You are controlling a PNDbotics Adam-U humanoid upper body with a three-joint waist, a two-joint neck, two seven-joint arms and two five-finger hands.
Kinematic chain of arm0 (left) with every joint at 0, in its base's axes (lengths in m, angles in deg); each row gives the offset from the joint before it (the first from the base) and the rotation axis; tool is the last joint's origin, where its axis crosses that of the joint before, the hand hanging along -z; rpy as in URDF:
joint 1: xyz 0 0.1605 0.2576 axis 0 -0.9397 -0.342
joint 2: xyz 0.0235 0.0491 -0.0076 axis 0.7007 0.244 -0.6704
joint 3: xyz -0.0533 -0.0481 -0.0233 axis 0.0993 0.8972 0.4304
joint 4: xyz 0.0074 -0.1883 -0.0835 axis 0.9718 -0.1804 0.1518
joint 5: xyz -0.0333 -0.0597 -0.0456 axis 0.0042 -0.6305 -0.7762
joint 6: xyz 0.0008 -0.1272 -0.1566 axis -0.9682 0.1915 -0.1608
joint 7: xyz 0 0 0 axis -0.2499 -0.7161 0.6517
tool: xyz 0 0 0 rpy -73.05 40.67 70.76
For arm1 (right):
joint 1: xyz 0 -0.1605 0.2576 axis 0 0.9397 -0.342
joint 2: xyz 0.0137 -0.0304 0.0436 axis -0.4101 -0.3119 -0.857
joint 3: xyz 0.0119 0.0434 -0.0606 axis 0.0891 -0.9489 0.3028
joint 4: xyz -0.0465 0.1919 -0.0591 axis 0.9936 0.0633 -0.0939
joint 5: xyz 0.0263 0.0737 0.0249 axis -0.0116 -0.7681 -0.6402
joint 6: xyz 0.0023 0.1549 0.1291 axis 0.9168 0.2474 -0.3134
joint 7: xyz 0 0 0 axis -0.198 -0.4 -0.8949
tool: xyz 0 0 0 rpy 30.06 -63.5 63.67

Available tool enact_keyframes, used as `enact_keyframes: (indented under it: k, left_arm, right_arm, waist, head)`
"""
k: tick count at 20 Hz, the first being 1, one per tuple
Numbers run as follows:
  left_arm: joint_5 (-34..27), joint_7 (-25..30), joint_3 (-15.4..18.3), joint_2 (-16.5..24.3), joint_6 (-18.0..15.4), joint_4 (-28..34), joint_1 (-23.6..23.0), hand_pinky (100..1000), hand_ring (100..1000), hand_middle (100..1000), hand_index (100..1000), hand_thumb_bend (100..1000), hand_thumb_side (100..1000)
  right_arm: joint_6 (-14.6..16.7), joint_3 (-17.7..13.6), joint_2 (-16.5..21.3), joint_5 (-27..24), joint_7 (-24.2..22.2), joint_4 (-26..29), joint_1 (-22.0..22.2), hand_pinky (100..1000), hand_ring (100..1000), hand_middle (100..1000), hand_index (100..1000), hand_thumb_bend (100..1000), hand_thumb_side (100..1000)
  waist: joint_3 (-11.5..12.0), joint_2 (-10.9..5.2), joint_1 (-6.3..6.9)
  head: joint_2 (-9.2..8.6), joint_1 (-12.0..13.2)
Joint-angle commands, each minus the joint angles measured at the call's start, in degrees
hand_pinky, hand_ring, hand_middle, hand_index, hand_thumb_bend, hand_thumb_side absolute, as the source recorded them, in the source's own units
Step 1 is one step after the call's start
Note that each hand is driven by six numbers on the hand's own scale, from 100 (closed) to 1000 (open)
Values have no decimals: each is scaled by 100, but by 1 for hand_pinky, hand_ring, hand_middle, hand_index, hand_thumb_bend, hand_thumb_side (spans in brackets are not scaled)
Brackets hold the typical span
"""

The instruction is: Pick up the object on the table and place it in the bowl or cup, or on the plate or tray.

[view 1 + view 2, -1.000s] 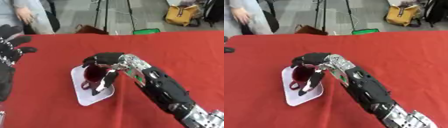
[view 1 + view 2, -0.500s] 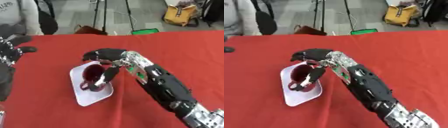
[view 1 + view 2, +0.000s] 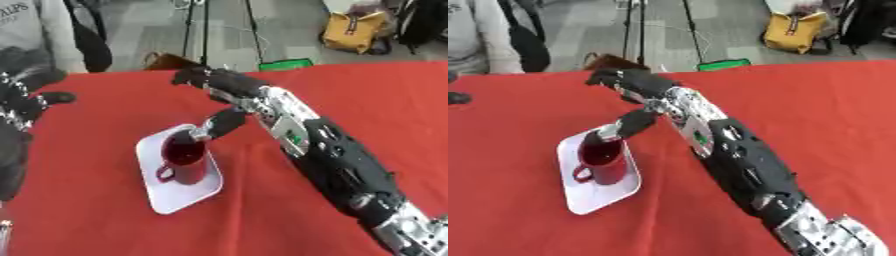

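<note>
On the red table (image 3: 105, 220), the one thing standing up from the surface is the red mug (image 3: 185, 161), upright on the white tray (image 3: 179, 196) left of the middle. The right hand (image 3: 220, 87) hangs over the tray's far corner, fingers spread, thumb just beside the mug's rim, and its arm crosses the table from there to the near right corner, blocking that diagonal. The left hand (image 3: 22, 102) rises at the left edge, fingers relaxed. The far right part and the near left part of the table lie bare.
</note>
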Motion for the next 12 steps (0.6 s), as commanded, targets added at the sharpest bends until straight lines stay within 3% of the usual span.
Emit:
enact_keyframes:
  k: [1, 8, 12]
  left_arm:
    - [6, -60, 55, 111, -11, 89, 19, 727, 820, 835, 904, 528, 712]
    - [146, -269, 194, 181, -48, -16, -138, 726, 831, 837, 905, 522, 721]
    - [324, -489, 370, 241, -66, -196, -266, 724, 832, 838, 910, 515, 735]
  right_arm:
    - [-189, -244, 320, -512, 232, 285, -43, 731, 745, 884, 911, 630, 744]
    - [-482, -508, 1218, -1903, 348, 1305, 497, 667, 719, 877, 896, 552, 739]
    - [-640, -863, 1983, -2603, 327, 2471, 1378, 661, 715, 876, 891, 542, 744]
  waist:
    - [-121, -131, -2]
    - [-552, -212, -21]
    - [-886, -245, -55]
  head:
    - [-28, 105]
    - [15, 394]
    - [59, 715]
